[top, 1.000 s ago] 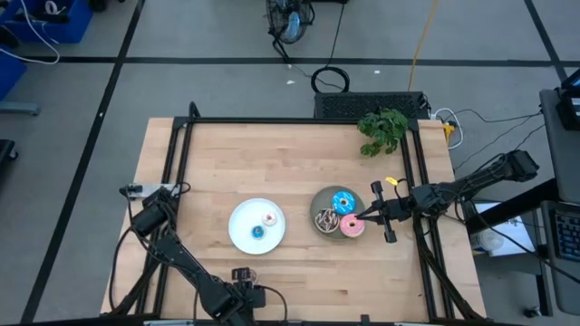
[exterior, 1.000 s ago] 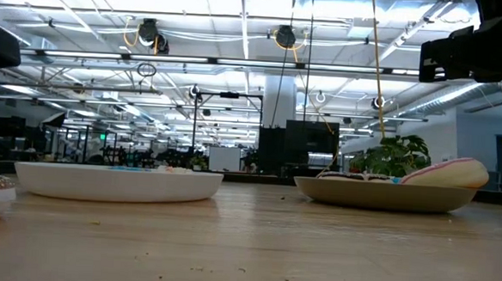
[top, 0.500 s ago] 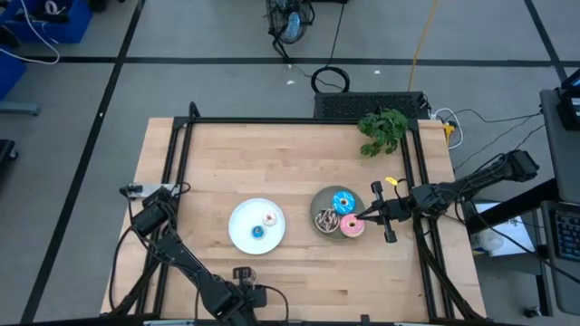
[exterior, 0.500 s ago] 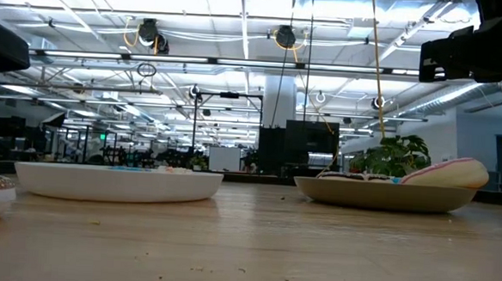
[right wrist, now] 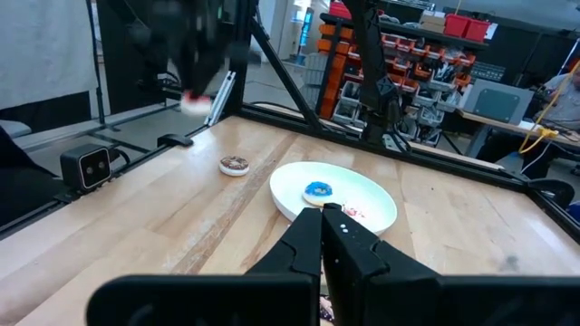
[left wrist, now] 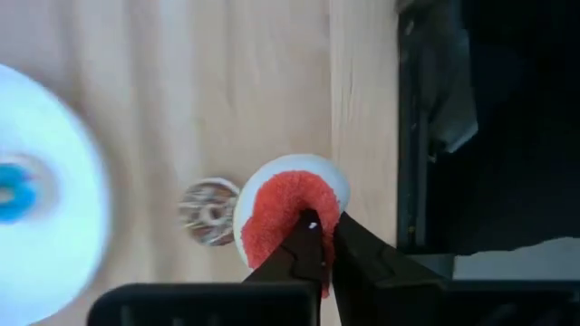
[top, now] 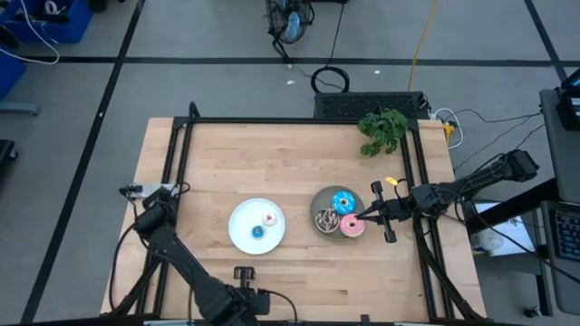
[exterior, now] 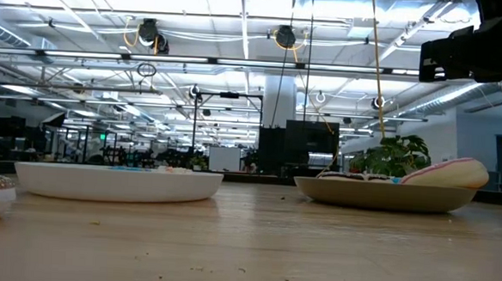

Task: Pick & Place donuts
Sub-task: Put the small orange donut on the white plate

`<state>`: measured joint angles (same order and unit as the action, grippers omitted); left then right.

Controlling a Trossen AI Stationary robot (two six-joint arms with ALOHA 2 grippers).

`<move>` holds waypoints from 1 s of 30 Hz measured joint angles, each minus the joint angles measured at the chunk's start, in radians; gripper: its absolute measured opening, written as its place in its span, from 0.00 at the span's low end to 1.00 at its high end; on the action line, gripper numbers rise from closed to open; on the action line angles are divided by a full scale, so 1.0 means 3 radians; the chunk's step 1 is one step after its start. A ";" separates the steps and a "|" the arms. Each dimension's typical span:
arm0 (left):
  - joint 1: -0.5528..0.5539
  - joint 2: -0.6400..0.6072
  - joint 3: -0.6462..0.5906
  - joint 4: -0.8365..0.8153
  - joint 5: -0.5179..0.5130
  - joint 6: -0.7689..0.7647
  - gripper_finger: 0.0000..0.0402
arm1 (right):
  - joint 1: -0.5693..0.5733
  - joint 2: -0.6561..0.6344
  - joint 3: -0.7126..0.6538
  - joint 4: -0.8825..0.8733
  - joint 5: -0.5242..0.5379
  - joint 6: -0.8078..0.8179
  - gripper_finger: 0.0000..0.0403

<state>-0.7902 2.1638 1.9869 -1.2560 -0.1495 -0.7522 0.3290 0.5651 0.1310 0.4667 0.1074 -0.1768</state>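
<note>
My left gripper (left wrist: 319, 244) hangs above the table's near left part, shut on a tiny red donut (left wrist: 285, 213). The right wrist view shows that gripper as a blur (right wrist: 195, 91). Below it a tiny brown donut (left wrist: 210, 211) lies flat on the wood. The white plate (top: 237, 228) holds a tiny white donut (top: 269, 217) and a tiny blue one (top: 257, 232). The grey-green plate (top: 319, 201) carries the blue sprinkled donut (top: 343, 201), the brown drizzled donut (top: 324, 220) and the pink donut (top: 352, 226). My right gripper (top: 361, 218) is shut, its tips well above the pink donut. My left gripper pinches the red donut's ring at one side (left wrist: 304, 222) between its two fingertips, coming from above and pointing down. The donut is lifted clear of the table, red top toward the wrist. My right gripper's tips are high above the pink donut; they do not touch it.
A green plant (top: 382, 129) stands at the far right. A black frame rail (left wrist: 412, 136) runs along the table edge close to my left gripper. A small dark camera (right wrist: 86, 163) sits on the wood near the brown donut. Bare wood lies behind both plates.
My left arm has risen. Its dark hand showed at the low view's top left and has gone up out of that view. In the high view its elbow has unfolded. The plates, the other donuts and my right arm have kept still.
</note>
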 joint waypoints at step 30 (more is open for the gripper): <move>0.1109 -0.1462 -0.0364 -0.1054 -0.1074 0.0493 0.03 | 0.0000 0.0001 0.0000 0.0053 -0.0010 -0.0013 0.00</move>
<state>-0.4577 1.7252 1.8778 -1.5721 -0.4717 -0.6043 0.3290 0.5655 0.1310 0.4828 0.1043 -0.1808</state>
